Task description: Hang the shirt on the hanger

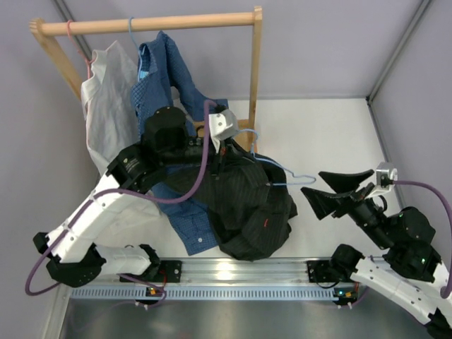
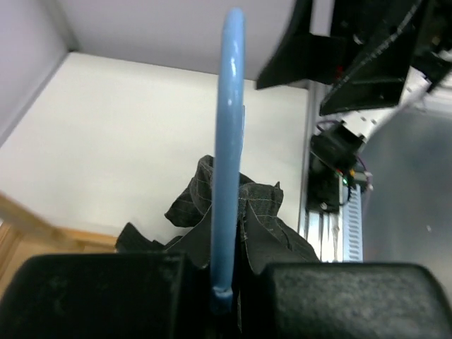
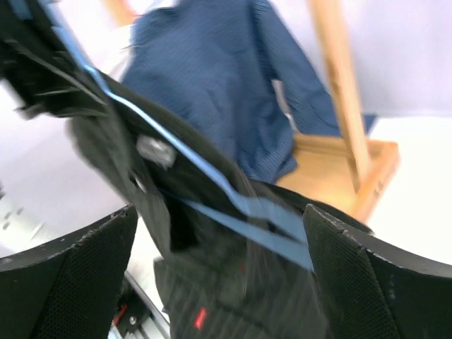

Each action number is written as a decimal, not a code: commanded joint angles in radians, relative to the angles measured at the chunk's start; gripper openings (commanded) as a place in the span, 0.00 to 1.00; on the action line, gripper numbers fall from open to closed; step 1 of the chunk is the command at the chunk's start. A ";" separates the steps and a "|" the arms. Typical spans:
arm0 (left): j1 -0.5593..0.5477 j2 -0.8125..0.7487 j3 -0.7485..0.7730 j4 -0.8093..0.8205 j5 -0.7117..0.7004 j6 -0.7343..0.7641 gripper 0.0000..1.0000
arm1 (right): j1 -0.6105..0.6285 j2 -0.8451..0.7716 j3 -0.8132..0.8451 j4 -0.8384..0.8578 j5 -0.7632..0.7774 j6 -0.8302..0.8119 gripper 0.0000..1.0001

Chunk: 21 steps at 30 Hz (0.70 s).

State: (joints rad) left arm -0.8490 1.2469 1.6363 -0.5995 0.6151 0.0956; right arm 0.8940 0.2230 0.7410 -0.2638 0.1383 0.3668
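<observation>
Black shirt (image 1: 247,212) bunched up in the middle of the table (image 1: 332,134), partly over the thin blue hanger (image 2: 229,141). Left gripper (image 2: 224,279) squeezed tight on the hanger's hook. Right gripper (image 1: 313,181) wide apart, just right of the shirt.

bare white tabletop (image 1: 332,134) lies open to the right of the light wooden clothes rack (image 1: 256,70), as far as the grey side wall (image 1: 417,106). the middle is blocked by the heaped black pinstriped shirt (image 1: 247,212). the thin light-blue hanger (image 1: 286,175) juts rightward from it, its end close by the wide-spread right gripper (image 1: 312,182). the left side is crowded: the white left arm (image 1: 106,198) arches over a draped blue dotted shirt (image 1: 159,85), beside a hanging white-grey shirt (image 1: 106,92).
</observation>
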 commanded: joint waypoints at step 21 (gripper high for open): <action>0.001 -0.208 -0.325 0.392 -0.347 -0.361 0.00 | 0.000 0.332 -0.290 0.420 0.126 0.656 0.50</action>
State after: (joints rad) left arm -0.8478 1.0496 1.3132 -0.3202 0.2504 -0.2394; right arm 0.8940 0.5091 0.4553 -0.0513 0.2737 0.9508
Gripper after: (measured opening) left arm 0.078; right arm 0.505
